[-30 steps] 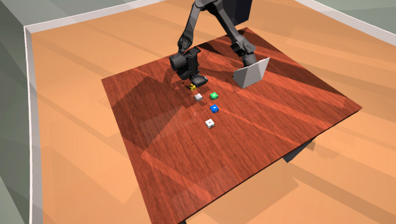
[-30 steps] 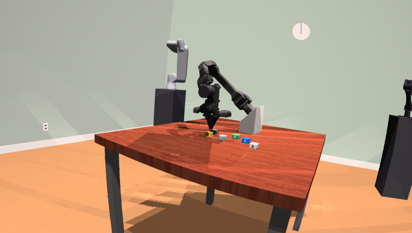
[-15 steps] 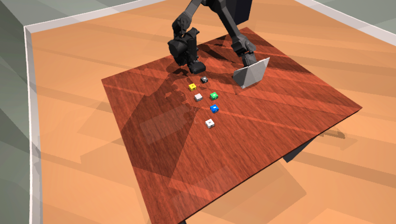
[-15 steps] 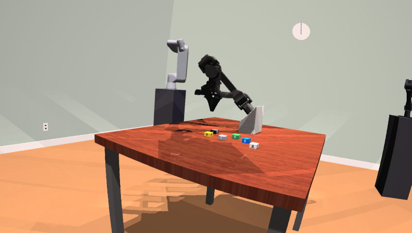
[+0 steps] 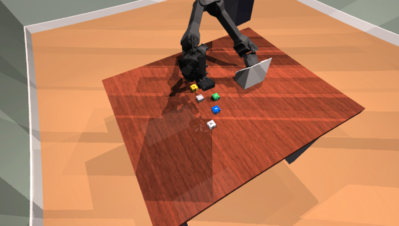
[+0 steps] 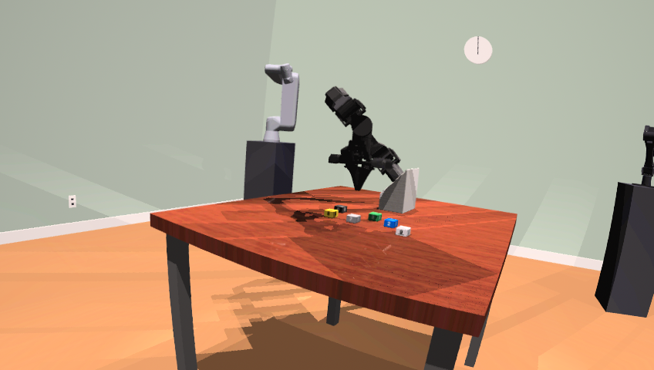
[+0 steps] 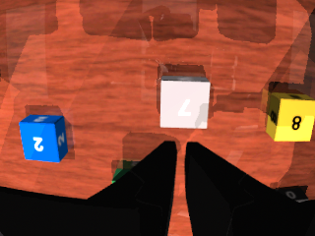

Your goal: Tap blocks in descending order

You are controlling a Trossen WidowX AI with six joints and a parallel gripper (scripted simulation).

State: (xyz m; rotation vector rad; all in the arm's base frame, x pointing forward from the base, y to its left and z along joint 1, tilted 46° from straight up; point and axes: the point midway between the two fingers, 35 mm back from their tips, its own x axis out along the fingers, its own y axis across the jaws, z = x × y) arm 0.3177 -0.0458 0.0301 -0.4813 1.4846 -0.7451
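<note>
Tool (image 6: 358, 188) (image 7: 179, 152) pressed together, held above the desk (image 5: 173, 157) (image 6: 321, 257), clear of the grey 7 block (image 5: 199, 98) (image 6: 352, 218) (image 7: 184, 103); yellow 8 block (image 5: 193, 87) (image 6: 331, 213) (image 7: 291, 118) nearby, untouched by tips.

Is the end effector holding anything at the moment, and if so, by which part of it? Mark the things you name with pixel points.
Nothing is held: the end effector (image 6: 358, 189) (image 7: 179, 152) is shut with nothing between its fingertips, raised above the table (image 5: 266, 140) (image 6: 257, 261) (image 7: 108, 64).
</note>
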